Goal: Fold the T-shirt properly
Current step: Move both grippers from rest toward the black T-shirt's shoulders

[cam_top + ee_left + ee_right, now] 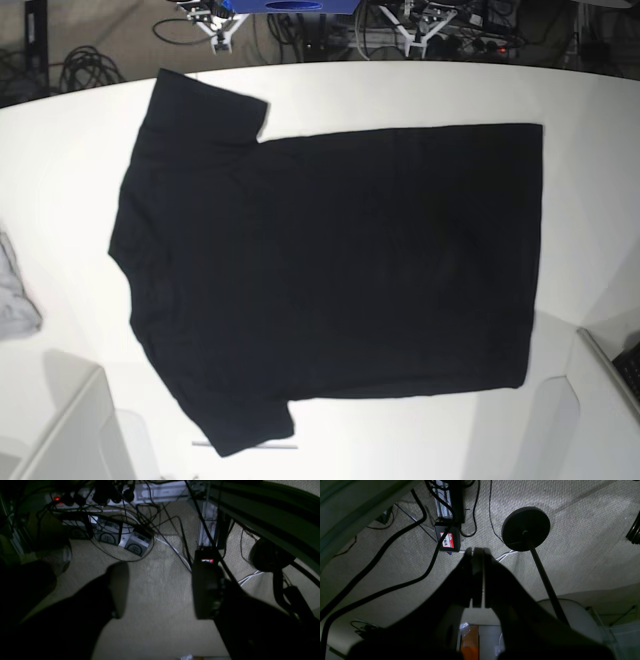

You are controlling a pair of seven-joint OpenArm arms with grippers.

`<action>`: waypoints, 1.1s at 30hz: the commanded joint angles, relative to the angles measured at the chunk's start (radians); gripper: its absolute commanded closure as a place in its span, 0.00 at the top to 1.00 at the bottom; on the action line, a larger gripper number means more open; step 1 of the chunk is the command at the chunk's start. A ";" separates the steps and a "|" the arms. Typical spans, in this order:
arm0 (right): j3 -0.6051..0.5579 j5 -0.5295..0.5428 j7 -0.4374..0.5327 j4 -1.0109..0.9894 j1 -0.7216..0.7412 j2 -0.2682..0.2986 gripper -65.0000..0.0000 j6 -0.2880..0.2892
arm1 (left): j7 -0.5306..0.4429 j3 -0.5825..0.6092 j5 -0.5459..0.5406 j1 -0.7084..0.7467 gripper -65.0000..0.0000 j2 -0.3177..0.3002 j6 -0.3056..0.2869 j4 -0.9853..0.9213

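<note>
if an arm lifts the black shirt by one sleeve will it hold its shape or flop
Probably flop: the shirt lies flat as thin cloth on the table, so whatever is lifted would likely sag and drag the rest. Pushed, it would more likely bunch into wrinkles than slide whole. It looks light for its spread.

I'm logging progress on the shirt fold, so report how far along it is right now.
Not started: the large black short-sleeved cloth T-shirt lies spread flat on the white table, plain side up, both sleeves out. No fold is visible.

In hand: nothing. The left gripper is open and the right gripper is shut and empty; both wrist views show carpet and cables.

Left: every fold. The small light-grey cloth sits apart at the table edge.
</note>
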 commanded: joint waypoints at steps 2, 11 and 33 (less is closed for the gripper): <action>-0.001 -0.008 0.000 0.004 -0.012 0.002 0.00 -0.013 | -0.001 -0.001 0.002 0.024 0.42 -0.002 0.005 0.033; -0.006 -0.011 0.000 0.004 -0.012 0.008 0.00 -0.013 | -0.001 -0.001 0.002 0.037 0.00 -0.004 0.005 0.041; -0.006 -0.011 -0.001 0.004 -0.004 0.049 0.00 -0.013 | 0.000 -0.001 0.002 0.087 0.00 -0.004 0.005 0.070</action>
